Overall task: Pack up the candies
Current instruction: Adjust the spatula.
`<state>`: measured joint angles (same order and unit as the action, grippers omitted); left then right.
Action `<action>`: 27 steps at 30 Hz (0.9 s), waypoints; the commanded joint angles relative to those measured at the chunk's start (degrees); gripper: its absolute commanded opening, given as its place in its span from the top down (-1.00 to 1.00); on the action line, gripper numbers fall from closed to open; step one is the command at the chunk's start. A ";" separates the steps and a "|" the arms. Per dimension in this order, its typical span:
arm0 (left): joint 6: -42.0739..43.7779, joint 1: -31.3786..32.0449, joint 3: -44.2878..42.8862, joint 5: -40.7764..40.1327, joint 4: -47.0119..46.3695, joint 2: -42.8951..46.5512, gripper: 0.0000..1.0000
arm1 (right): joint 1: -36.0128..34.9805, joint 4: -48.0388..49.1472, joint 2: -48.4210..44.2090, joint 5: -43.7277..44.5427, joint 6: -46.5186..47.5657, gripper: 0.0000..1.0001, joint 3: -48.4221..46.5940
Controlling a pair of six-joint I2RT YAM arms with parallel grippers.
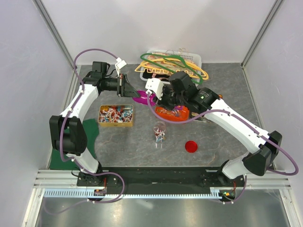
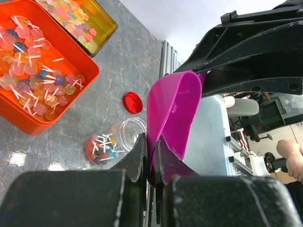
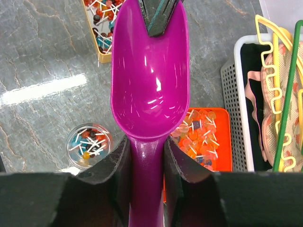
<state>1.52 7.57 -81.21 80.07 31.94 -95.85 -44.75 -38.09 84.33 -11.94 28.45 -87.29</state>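
Bright even light — glare on scoop [image 3: 149, 85], fgnd blurry.

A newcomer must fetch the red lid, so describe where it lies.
Find the glass jar near the middle of the grey table. Just right of it lies the lid: a flat, solid red disc, lying alone, opaque, unlike the jar.

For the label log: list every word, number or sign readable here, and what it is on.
None can be read.
No print shows on the scoop, lid, jar, orange tray or yellow tray.
The candies: wrappers too small to read.
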 commanded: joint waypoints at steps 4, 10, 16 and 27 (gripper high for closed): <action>1.29 0.78 -0.79 3.60 -0.48 1.55 0.79 | -0.69 3.54 0.83 -0.63 -1.38 1.00 -1.49; 1.12 0.60 -1.23 3.77 -0.48 1.90 -0.33 | -0.95 3.20 0.39 1.22 -0.59 1.00 -0.43; -0.02 -2.29 -2.37 4.04 -0.39 2.77 -0.59 | -1.04 1.88 -0.75 2.71 0.20 1.00 1.06; 8.31 -17.67 -5.54 -21.95 7.87 3.74 -0.95 | -0.95 -0.50 -2.60 9.66 3.37 1.00 0.89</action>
<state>3.16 -8.14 -84.99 71.44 34.30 -94.63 -45.58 -38.63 84.38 -5.61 30.26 -84.82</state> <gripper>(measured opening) 0.950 0.335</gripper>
